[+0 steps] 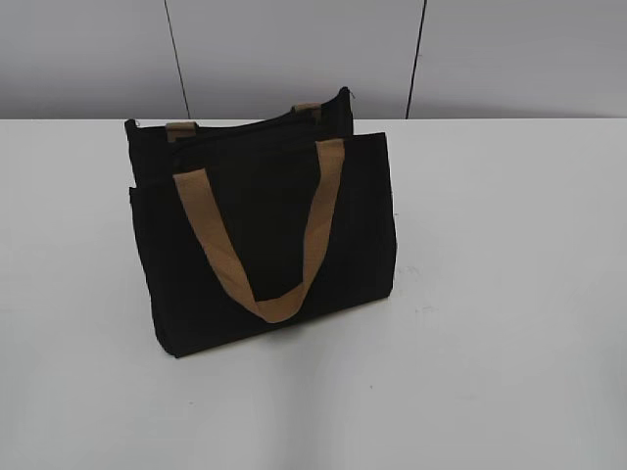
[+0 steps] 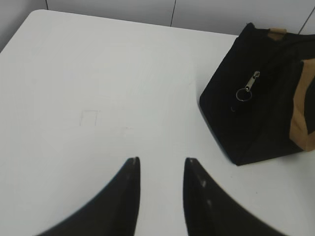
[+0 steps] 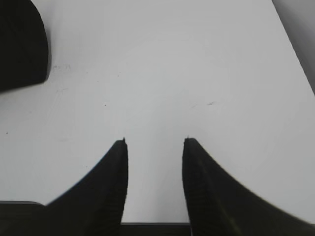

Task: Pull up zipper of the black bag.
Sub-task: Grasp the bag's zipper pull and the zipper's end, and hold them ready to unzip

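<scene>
- The left gripper (image 2: 161, 164) hangs over bare white table (image 2: 98, 88) with its two dark fingers spread apart and nothing between them; only the tips and inner edges show, the rest cut off by the bottom of the left wrist view.
- The right gripper (image 3: 154, 145) is likewise spread and empty above the table, its finger bases out of frame.
- Neither gripper shows in the exterior view.
- To the right of and beyond the left gripper, well apart from it, stands the black bag (image 2: 261, 113), its right side cut off by the frame edge.
- The zipper (image 2: 247, 88) hangs on the bag's end face, a silver slider with a ring pull dangling below it; the track itself is hard to trace against the black fabric.
- In the right wrist view a dark mass at the far left is probably a corner of the bag.
- From the exterior, the bag's front shows one tan handle (image 1: 265, 245) drooping down; the rear handle is mostly hidden.
</scene>
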